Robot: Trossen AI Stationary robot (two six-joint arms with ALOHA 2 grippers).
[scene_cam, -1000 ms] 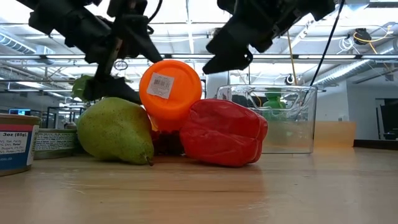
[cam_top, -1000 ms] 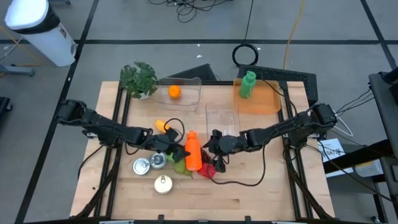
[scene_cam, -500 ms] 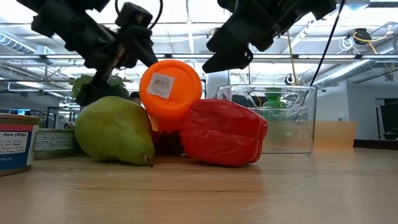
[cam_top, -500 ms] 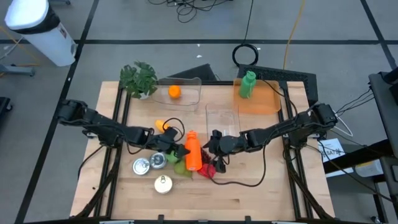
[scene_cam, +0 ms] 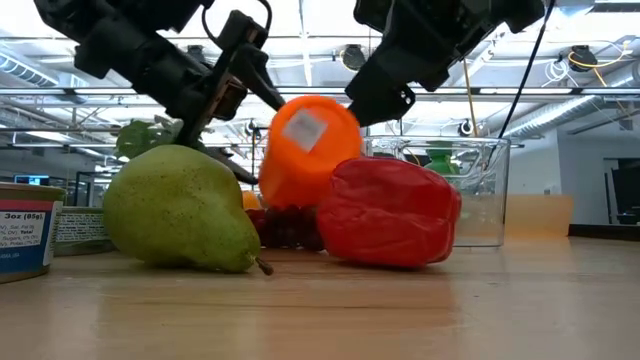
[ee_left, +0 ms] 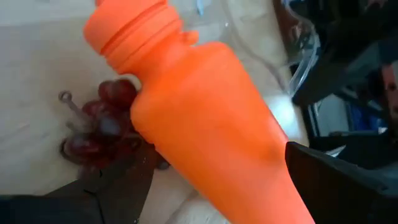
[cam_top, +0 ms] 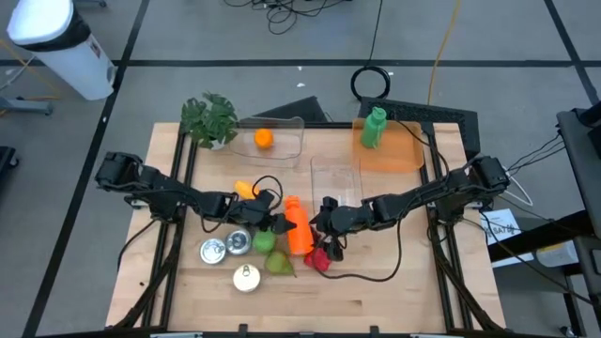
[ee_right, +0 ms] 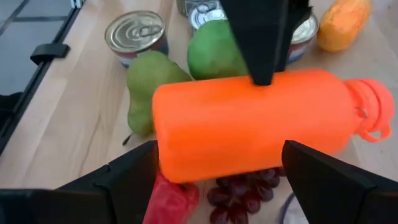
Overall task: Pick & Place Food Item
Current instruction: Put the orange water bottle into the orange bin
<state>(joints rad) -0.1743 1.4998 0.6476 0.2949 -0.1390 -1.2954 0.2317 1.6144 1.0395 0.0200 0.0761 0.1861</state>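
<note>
An orange bottle (cam_top: 298, 226) lies tilted mid-table among a green pear (cam_top: 278, 264), a green round fruit (cam_top: 263, 241), red grapes (ee_left: 99, 124) and a red pepper (cam_top: 319, 260). My left gripper (cam_top: 280, 225) reaches in from the table's left and is open at the bottle. My right gripper (cam_top: 325, 225) comes from the right and hangs open just over the bottle's other side (ee_right: 249, 137); I cannot tell whether it touches. The pear rests on its side on the table (scene_cam: 180, 210). My left gripper's two fingers are open at the orange bottle's body (ee_left: 205, 143), roughly at mid-length. The fingers come slanting down from the table's left and lie across the bottle. The bottle is tilted, its flat base (scene_cam: 305, 130) raised above the grapes (scene_cam: 285, 225).
Three cans (cam_top: 214, 250) stand left of the fruit. A yellow-orange item (cam_top: 246, 190) lies behind them. Farther back are a clear tub (cam_top: 336, 183), another holding an orange (cam_top: 264, 138), a plant (cam_top: 208, 117) and a green bottle (cam_top: 375, 127) on an orange board. The near table is bare wood (cam_top: 376, 291).
My left gripper has moved toward the table's right; the orange bottle has tipped, with its base raised. The pear has been nudged toward the near edge, and the pepper has shifted toward the right.
</note>
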